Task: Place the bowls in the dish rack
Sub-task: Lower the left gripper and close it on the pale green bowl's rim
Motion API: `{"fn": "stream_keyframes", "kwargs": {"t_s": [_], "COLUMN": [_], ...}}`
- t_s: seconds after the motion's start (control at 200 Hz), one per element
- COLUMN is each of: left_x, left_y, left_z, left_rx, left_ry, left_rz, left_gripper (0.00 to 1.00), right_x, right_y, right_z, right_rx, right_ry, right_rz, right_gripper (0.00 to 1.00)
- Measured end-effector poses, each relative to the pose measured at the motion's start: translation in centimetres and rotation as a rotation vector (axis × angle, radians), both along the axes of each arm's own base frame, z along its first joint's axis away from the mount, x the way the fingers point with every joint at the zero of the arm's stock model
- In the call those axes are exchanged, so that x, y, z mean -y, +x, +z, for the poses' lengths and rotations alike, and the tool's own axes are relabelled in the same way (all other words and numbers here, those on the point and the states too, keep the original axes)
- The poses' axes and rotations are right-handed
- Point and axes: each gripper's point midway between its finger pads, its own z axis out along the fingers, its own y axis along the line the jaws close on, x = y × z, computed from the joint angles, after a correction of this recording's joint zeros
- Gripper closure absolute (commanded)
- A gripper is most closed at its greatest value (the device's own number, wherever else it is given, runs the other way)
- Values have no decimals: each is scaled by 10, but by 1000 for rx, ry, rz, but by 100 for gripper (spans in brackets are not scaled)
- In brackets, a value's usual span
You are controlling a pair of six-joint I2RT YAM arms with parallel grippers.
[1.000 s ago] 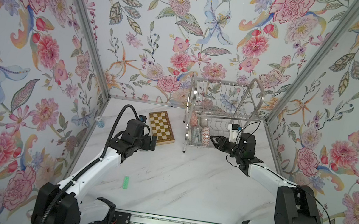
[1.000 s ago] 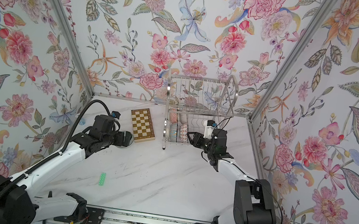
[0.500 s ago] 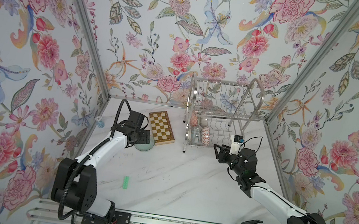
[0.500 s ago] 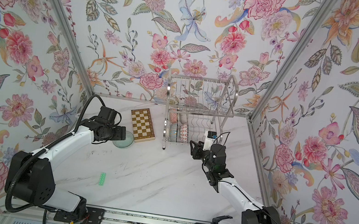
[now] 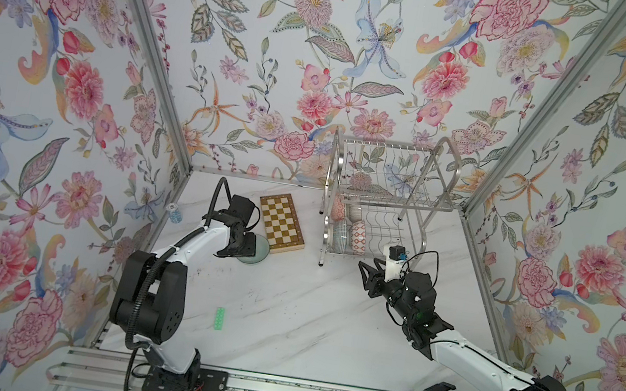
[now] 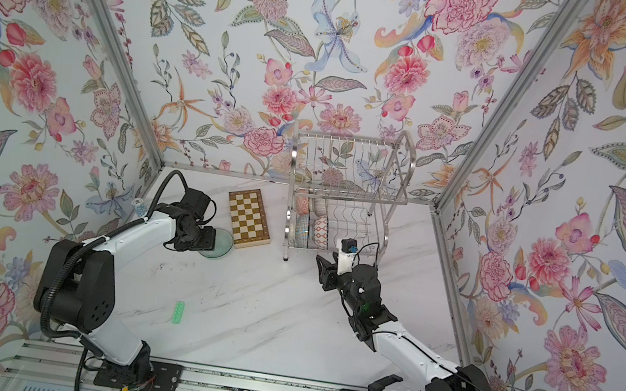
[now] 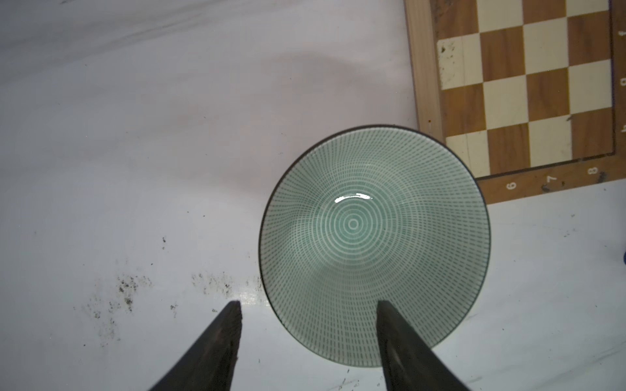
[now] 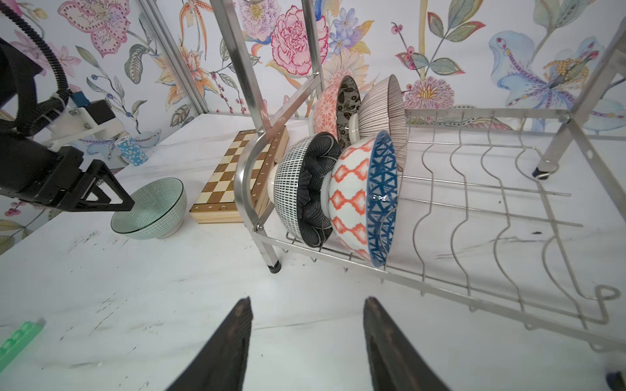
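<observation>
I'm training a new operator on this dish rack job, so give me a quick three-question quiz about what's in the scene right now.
1. How many bowls stand on edge in the dish rack's lower tier?
2. The mint green bowl sits right next to: A) the chessboard, B) the green block, C) the poker chips.
3. True or false: the right gripper is open and empty.
Key: 1) four; 2) A; 3) true.
</observation>
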Motion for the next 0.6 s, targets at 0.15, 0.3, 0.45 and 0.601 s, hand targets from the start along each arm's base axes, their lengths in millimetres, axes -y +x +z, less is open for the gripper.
{"fn": "stream_keyframes", "kwargs": {"t_s": [0.15,0.3,0.45,0.601], "left_x": [-4,-10,-12,-11], "left_y": [0,0,1,3], "left_z": [-8,-15,-22,-30], "left_rx": [-22,-40,-59,-70], "left_ry": [5,7,11,13], "left_rz": [9,27,30,31], "left_gripper": [42,49,50,52], "right_x": [-5,-5,-4,-4], "right_y": [-3,-3,-2,-1], "right_z": [0,1,1,-1], "right_rx": [9,14,15,12], "right_ry": [-10,-13,-15,-19], "right_rz": [15,14,6,0], "right_gripper": [45,45,45,45]}}
